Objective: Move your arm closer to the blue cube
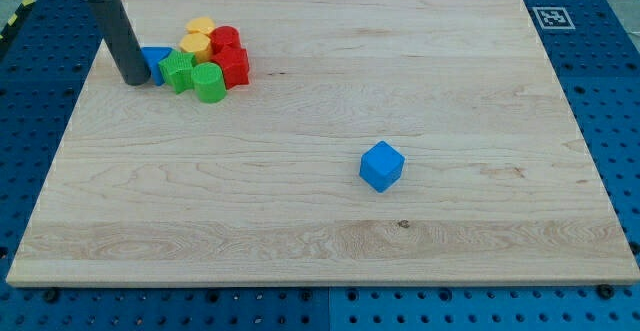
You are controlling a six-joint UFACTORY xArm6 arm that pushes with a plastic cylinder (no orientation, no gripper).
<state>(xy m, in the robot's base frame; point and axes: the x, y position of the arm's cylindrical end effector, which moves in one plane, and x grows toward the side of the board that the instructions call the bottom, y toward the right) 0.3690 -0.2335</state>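
Note:
The blue cube (381,165) sits alone on the wooden board (320,261), right of centre and toward the view's bottom. My tip (133,80) rests on the board at the view's upper left, far from the cube. It touches or nearly touches the left side of a cluster of blocks.
The cluster at the upper left holds a blue block (156,62) partly hidden by the rod, two green blocks (179,71) (209,82), two yellow blocks (198,36), and red blocks (231,55). A printed marker (551,16) sits at the board's upper right corner.

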